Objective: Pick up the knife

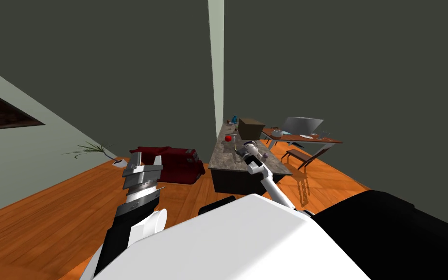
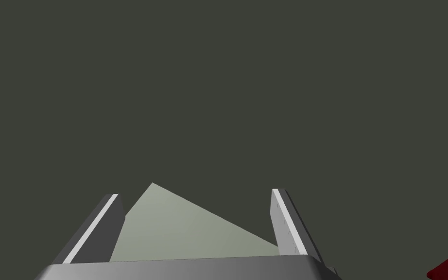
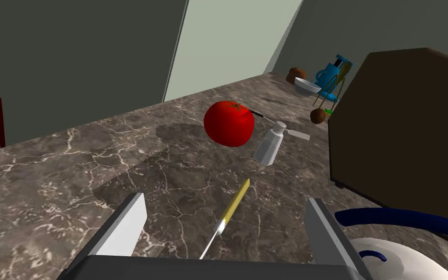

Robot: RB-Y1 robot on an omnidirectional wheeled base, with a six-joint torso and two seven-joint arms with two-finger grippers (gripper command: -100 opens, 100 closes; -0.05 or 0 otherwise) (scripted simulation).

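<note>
Our outstretched right gripper (image 3: 225, 197) straddles the knife (image 3: 235, 200) on the counter (image 3: 72, 184), fingers spread, seemingly not touching; left gripper (image 2: 196, 192) raised, released

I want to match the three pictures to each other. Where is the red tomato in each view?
Head view: the tomato is a small red dot on the marble counter, near the brown box.
Right wrist view: it lies beyond the knife, ahead of the open right gripper.
Left wrist view: the left gripper, open, is raised away from the counter.
Shared landmark: the brown box.

No legible text anywhere
</note>
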